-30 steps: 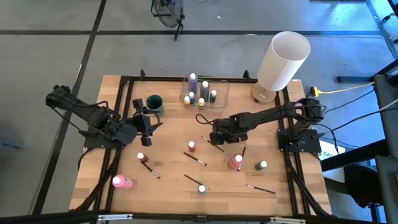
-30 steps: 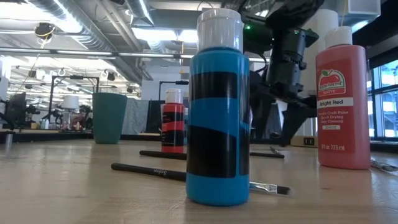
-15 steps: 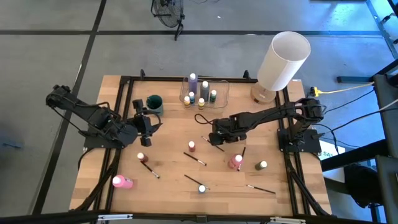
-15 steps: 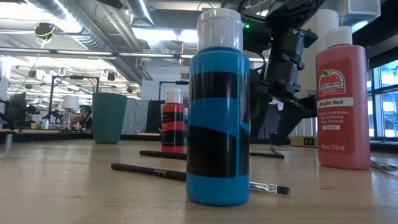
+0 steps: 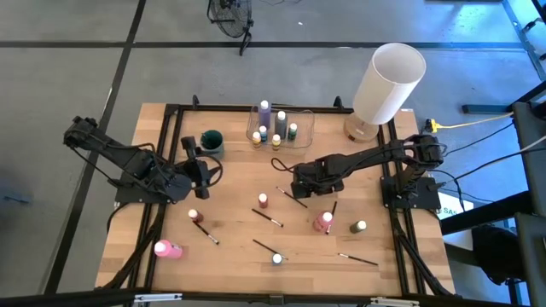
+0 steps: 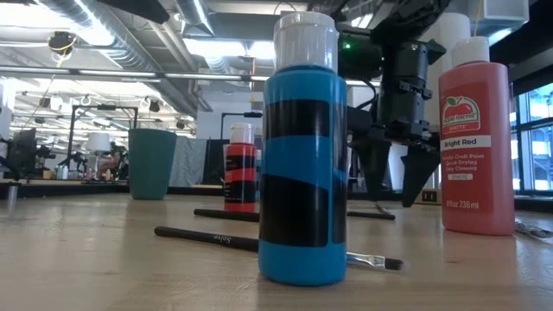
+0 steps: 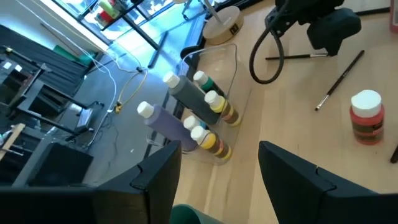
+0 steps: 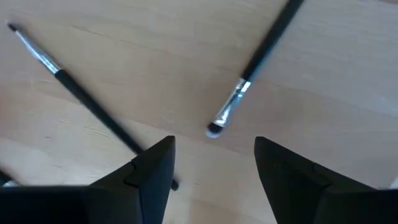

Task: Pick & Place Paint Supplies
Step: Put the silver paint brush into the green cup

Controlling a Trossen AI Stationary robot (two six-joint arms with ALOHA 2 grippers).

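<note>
Small paint bottles stand on their bases on the wooden table: a reddish one [image 5: 263, 199], a pink one [image 5: 322, 222], an olive one [image 5: 359, 227] and a blue one [image 6: 302, 164]. Another pink bottle [image 5: 166, 249] stands upright. Thin dark paintbrushes [image 5: 290, 197] [image 5: 267, 217] lie flat among them. My right gripper [image 5: 297, 188] [image 6: 394, 194] hangs open above the table, fingers pointing down. Below it, a brush's bristle end [image 8: 214, 127] lies between the fingers, untouched, and a second brush [image 8: 81, 96] lies beside it. My left gripper [image 5: 203, 170] [image 7: 221, 180] is open at the left, raised, holding nothing.
A clear container [image 5: 280, 126] at the far middle holds several bottles [image 7: 186, 118]. A green cup [image 5: 212, 141] stands to its left. A tall white cylinder [image 5: 388, 81] stands at the far right. Black frame rails [image 5: 171, 136] run along the table's sides.
My right gripper has tipped from a slant until its fingers point straight down over the brushes, staying open.
</note>
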